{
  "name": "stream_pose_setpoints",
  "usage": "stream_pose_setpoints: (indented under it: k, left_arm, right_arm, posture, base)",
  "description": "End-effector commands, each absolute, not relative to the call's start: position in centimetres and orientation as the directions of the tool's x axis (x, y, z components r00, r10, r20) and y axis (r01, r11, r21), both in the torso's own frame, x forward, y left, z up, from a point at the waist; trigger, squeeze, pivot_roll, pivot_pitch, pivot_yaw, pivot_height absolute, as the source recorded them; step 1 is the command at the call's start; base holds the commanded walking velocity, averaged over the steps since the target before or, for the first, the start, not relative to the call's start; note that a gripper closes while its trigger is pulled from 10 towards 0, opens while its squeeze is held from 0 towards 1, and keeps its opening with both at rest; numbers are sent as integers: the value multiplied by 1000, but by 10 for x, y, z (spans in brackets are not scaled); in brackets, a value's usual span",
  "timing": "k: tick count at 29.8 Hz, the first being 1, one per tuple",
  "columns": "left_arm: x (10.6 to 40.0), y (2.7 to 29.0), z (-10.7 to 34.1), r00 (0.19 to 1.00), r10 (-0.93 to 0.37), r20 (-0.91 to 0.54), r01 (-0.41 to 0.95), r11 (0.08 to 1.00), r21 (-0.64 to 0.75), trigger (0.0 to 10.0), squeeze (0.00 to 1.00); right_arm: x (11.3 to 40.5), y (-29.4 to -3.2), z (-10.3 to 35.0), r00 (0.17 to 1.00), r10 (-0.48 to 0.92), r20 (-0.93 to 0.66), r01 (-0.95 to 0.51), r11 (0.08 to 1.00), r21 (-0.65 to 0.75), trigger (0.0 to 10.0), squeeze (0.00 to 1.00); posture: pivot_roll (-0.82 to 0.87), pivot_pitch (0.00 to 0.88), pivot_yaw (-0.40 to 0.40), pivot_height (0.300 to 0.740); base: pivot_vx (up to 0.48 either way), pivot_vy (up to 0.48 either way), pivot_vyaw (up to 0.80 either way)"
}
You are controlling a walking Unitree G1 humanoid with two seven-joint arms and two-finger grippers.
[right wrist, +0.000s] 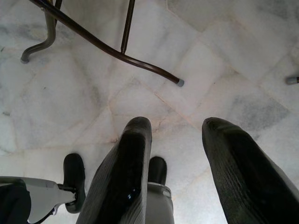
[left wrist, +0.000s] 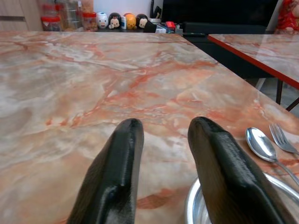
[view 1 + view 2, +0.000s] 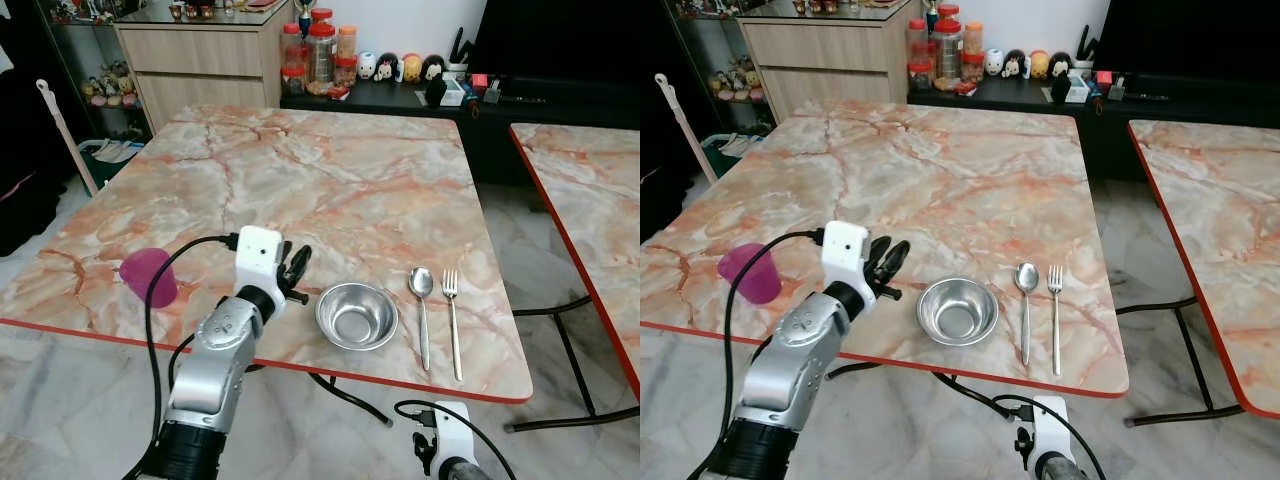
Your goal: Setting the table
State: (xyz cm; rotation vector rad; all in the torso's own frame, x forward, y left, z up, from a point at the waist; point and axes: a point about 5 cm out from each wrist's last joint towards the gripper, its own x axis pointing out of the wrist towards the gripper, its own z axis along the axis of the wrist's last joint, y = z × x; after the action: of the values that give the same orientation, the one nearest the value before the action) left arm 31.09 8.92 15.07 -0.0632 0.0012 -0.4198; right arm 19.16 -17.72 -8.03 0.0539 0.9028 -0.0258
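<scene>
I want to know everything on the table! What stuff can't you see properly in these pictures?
- Pink cup: the left arm's cable crosses it in both eye views; its inside stays unseen.
- Steel bowl: cut by the left wrist view's edge, behind the left gripper.
- Jars: labels too small in the eye views.
- Right gripper: hangs below the table, facing floor.

The left arm reaches forward, its left gripper (image 3: 297, 268) empty with fingers parted. The right gripper (image 1: 182, 163) hangs low, fingers apart.

bowl (image 3: 356, 315) and cup (image 3: 149, 277) flank open tabletop (image 3: 330, 180).
</scene>
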Motion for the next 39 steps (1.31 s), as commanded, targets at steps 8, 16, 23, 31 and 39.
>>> stream_pose_setpoints:
  k: [8, 16, 23, 31, 39]
  left_arm:
    - [314, 93, 150, 946, -322, 47, 325, 934, -147, 10000, 0]
    - [321, 105, 155, 968, -236, 80, 246, 955, -162, 10000, 0]
    - [323, 112, 156, 975, -203, 86, 214, 964, -158, 10000, 0]
    - [323, 112, 150, 978, -198, 70, 207, 967, -147, 10000, 0]
    - [324, 115, 151, 979, -193, 72, 201, 969, -141, 10000, 0]
  right_arm:
    - [188, -180, -82, 613, -17, -790, 72, 997, 35, 10000, 0]
    - [172, -184, -89, 576, -27, -817, 73, 997, 19, 10000, 0]
    - [173, -189, -88, 582, -41, -812, 97, 995, 19, 10000, 0]
    - [179, -186, -85, 593, -31, -805, 85, 996, 24, 10000, 0]
    - [183, -185, -84, 598, -26, -801, 78, 997, 25, 10000, 0]
  posture:
    - [69, 0, 1, 732]
    - [62, 0, -10, 732]
    - [51, 0, -12, 732]
    - [56, 0, -16, 732]
    - [62, 0, -19, 732]
  base:
    - [0, 0, 0]
    - [0, 0, 0]
    - [0, 0, 0]
    - [0, -248, 0]
    - [0, -329, 0]
